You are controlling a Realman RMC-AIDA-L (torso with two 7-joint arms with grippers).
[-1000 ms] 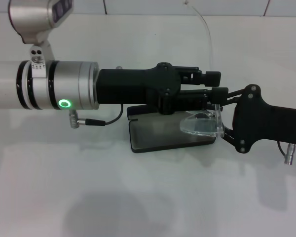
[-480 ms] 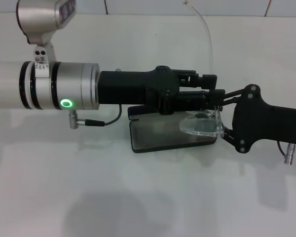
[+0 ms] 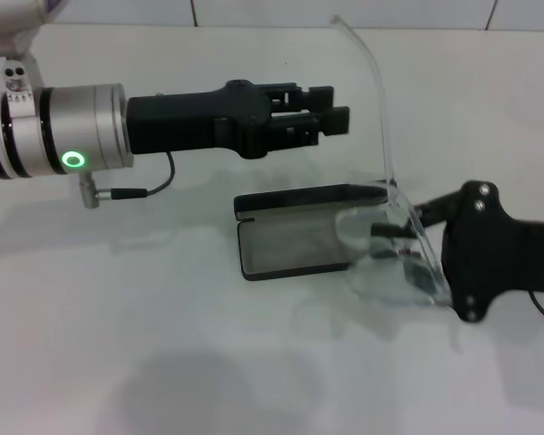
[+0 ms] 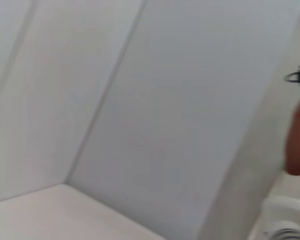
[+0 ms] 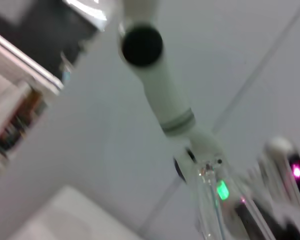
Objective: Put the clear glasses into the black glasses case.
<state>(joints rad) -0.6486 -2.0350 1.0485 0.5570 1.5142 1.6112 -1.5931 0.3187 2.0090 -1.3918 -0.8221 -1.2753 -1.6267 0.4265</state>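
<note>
The black glasses case lies open at the middle of the white table, grey lining up, with its lid standing along the far side. The clear glasses hang tilted over the case's right end. One thin clear arm rises steeply toward the back wall. My right gripper comes in from the right and is shut on the glasses; its dark fingers show through the lens. My left gripper hovers above and behind the case, open, holding nothing, well apart from the glasses. The left wrist view shows neither object.
The white table stretches around the case, with a tiled wall behind it. A thin cable hangs under my left wrist. In the left wrist view wall panels, a corner of the white table, a person's arm and a white object show.
My left arm has pulled back to the left, away from the glasses. My right gripper has shifted the glasses right and toward the front, tilting them so one arm points up.
</note>
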